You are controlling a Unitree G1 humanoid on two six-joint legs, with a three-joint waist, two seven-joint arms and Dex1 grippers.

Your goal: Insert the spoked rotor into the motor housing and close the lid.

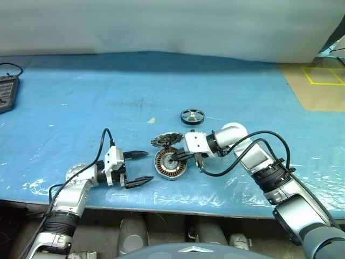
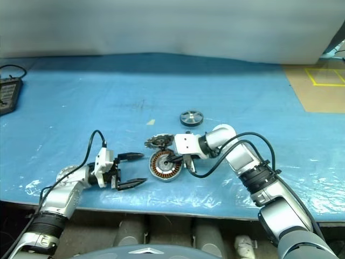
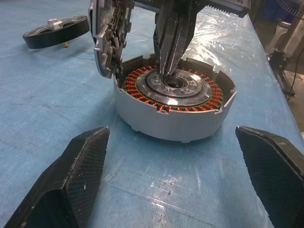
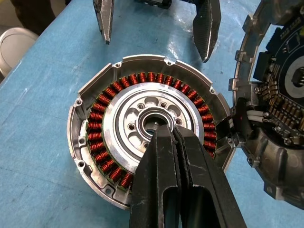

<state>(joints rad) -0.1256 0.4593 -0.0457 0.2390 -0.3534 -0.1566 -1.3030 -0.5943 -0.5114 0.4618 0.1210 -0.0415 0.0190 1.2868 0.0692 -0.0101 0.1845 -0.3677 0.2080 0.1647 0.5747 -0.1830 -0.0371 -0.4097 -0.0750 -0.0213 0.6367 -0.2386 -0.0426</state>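
A blue plastic-covered table (image 1: 81, 91) runs the width of the room under a pale wall, with a dark device (image 1: 6, 91) at its far left edge. Near the front edge sits the motor housing (image 1: 170, 163), open, its copper windings showing around a bright hub. The lid (image 1: 165, 141) stands tipped up on the housing's far side, joined at the rim. The spoked rotor (image 1: 192, 116) lies flat further back, well apart from both arms.

The right gripper (image 4: 164, 130) has its fingers pressed together, tips resting at the housing's hub. The left gripper (image 1: 141, 167) has its fingers spread wide, empty, just beside the housing and aimed at it.

The rotor looks stiff, metal and fairly heavy for its size, and likely to snap down magnetically once near the windings. I would take it by the dark rim, across its width, since the spokes offer little purchase. It is untouched yet, and the nearer arm is the right one.
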